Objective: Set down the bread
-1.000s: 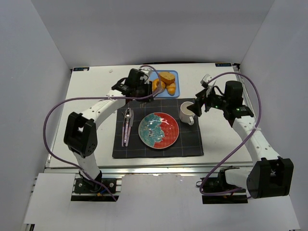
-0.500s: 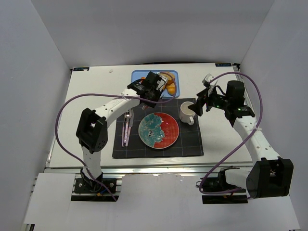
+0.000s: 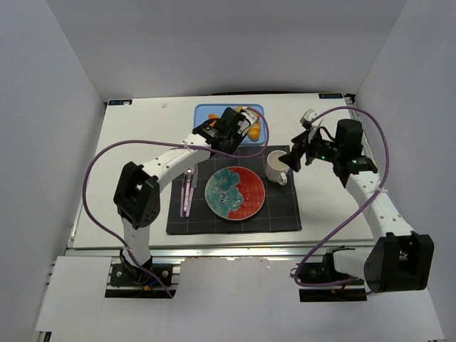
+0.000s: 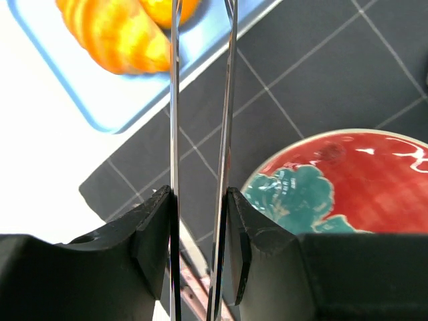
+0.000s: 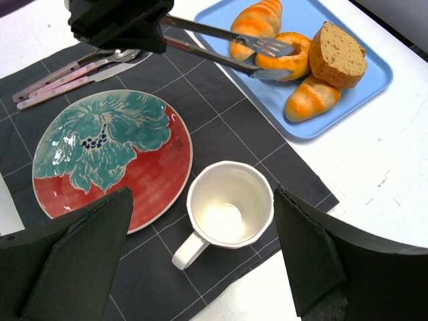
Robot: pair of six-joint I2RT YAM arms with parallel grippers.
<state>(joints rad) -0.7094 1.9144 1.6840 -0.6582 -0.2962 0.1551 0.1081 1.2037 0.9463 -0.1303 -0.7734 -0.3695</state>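
Observation:
The bread (image 5: 294,48), a small golden-orange ring bun, lies on the blue tray (image 5: 348,100) between two croissants and a cut roll. My left gripper (image 4: 198,200) is shut on metal tongs (image 4: 174,100). In the right wrist view the tongs (image 5: 214,41) reach from the mat onto the tray, and their tips straddle the bun's near side. Whether they squeeze it is not clear. The red and teal plate (image 3: 235,192) sits on the dark mat. My right gripper (image 5: 202,194) hangs open above the white mug (image 5: 231,210).
One croissant (image 5: 257,20) lies to the left of the bun and another (image 5: 311,99) lies to the right. The brown-topped roll (image 5: 339,53) is at its right. Cutlery (image 3: 187,189) lies on the mat's left side. In the top view the left arm (image 3: 171,153) hides most of the tray.
My left arm has swung right from the tray's left end to over the tray, carrying the tongs to the bun. The right arm has not moved.

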